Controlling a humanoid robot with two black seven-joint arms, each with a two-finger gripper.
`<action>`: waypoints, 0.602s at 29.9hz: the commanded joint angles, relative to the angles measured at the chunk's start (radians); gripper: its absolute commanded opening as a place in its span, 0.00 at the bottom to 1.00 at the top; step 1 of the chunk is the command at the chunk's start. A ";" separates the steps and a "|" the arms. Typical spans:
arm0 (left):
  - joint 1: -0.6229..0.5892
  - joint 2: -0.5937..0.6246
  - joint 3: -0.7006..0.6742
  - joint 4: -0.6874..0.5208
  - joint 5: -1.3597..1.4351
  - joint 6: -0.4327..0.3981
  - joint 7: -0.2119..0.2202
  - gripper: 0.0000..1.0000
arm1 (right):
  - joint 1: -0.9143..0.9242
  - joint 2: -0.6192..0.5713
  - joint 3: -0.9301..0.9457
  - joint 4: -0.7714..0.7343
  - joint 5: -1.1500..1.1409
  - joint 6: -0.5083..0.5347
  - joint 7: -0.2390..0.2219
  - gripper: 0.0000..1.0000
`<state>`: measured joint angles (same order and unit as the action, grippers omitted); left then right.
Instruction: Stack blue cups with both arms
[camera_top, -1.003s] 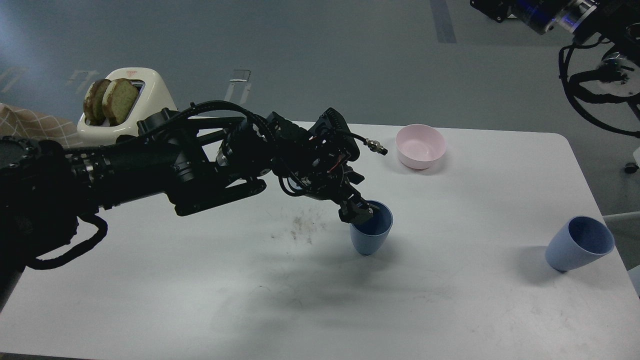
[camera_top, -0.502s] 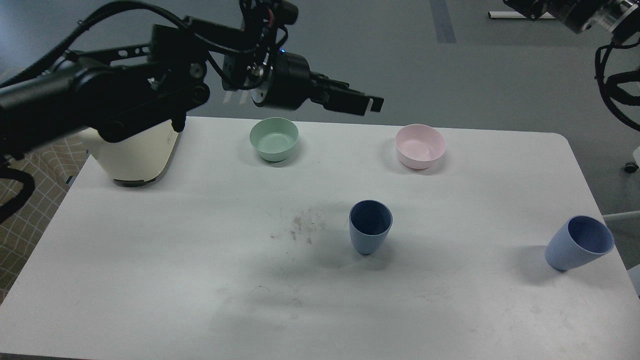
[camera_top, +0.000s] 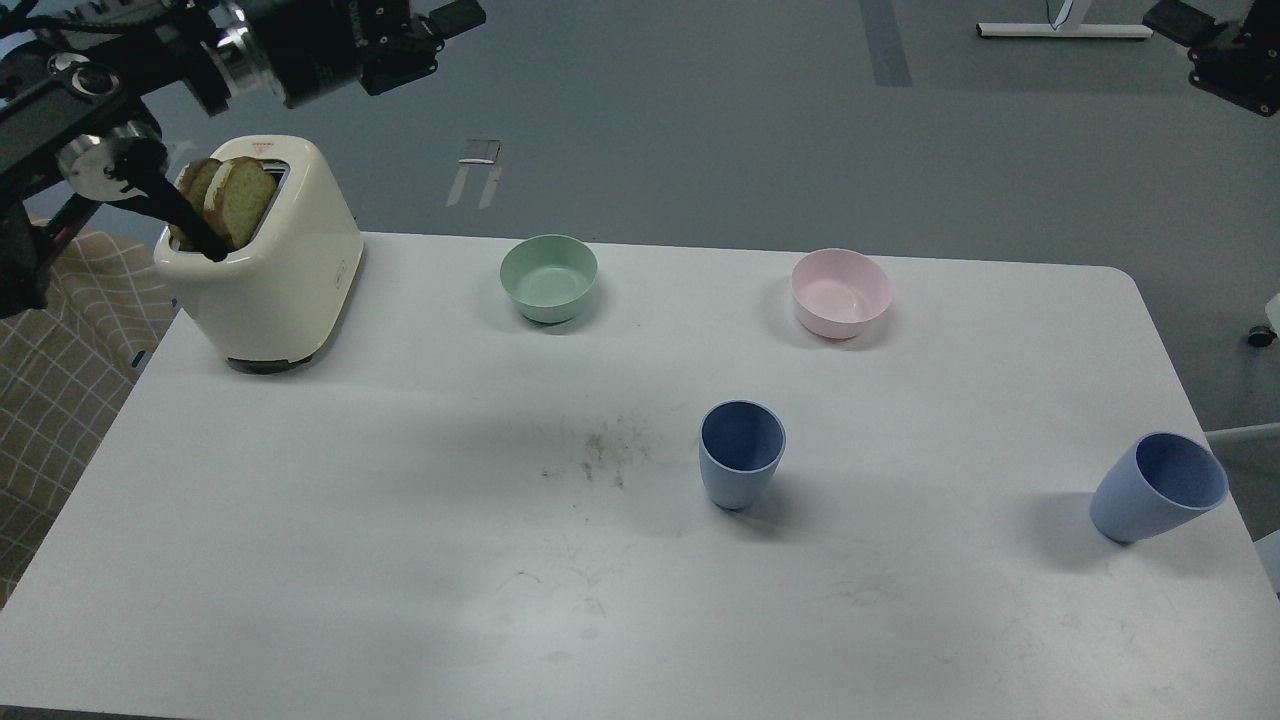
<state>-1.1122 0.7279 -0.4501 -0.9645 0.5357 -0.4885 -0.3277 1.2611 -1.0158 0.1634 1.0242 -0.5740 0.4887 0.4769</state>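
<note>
One blue cup (camera_top: 741, 455) stands upright right of the table's middle, free of any gripper. The second blue cup (camera_top: 1158, 488) sits near the table's right edge, leaning with its mouth tipped up and to the right. My left arm is raised at the top left, above the toaster, and its gripper (camera_top: 440, 28) is far from both cups, dark and seen from the side. Only a dark end of my right arm (camera_top: 1215, 45) shows at the top right corner, high over the floor. Neither gripper holds anything that I can see.
A cream toaster (camera_top: 270, 270) with two bread slices stands at the back left. A mint-green bowl (camera_top: 548, 277) and a pink bowl (camera_top: 840, 291) sit along the back of the white table (camera_top: 400, 560). Dark smudges mark the tabletop left of the upright cup.
My left gripper let go of the middle cup's rim, rose and swung back to the top left. The right arm withdrew further into the top right corner. The cups stayed put.
</note>
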 joint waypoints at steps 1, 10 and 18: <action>0.076 -0.008 -0.062 0.020 -0.013 0.000 -0.004 0.97 | -0.015 -0.091 -0.028 0.063 -0.183 0.000 0.000 1.00; 0.138 -0.087 -0.085 0.018 -0.010 0.000 -0.007 0.97 | -0.100 -0.267 -0.030 0.186 -0.510 0.000 0.000 1.00; 0.138 -0.140 -0.087 0.012 -0.006 0.000 -0.005 0.97 | -0.241 -0.348 -0.031 0.228 -0.753 0.000 0.002 1.00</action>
<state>-0.9742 0.5986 -0.5368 -0.9512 0.5282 -0.4888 -0.3336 1.0616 -1.3534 0.1332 1.2499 -1.2660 0.4888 0.4787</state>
